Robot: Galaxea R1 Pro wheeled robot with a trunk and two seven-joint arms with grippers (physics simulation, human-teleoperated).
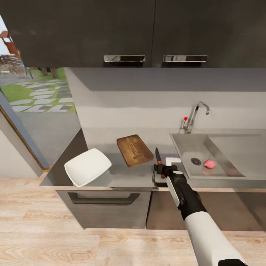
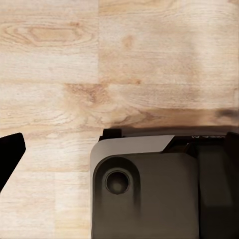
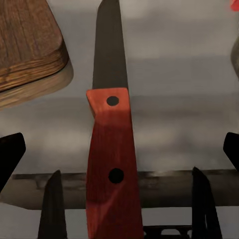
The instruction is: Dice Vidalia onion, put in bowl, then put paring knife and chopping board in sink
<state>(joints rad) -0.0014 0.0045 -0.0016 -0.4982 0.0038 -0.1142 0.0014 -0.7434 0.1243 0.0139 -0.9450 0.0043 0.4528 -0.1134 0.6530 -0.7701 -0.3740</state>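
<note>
Where the countertop (image 1: 122,173) ends at its left corner, you have the bowl (image 1: 87,166) sitting tilted, white and glossy, close to the front edge. Next along, the chopping board (image 1: 134,149) lies flat toward the back of the countertop, angled, well apart from the bowl. Just beside the board's near right corner lies the paring knife (image 1: 158,156), dark blade pointing at the wall, reddish handle toward you. Your right gripper (image 1: 164,170) sits at the handle end; in the right wrist view its fingers (image 3: 51,206) stand wide apart on either side of the handle (not touching it), so the knife (image 3: 110,149) rests free on the grey surface with the board's edge (image 3: 30,50) beside the blade. Rightmost, the sink (image 1: 184,147) holds a pinkish onion (image 1: 209,164) by the drain, under the tap (image 1: 194,116). Your left wrist view looks at wooden floor (image 2: 119,59); left gripper state: cannot tell.
</note>
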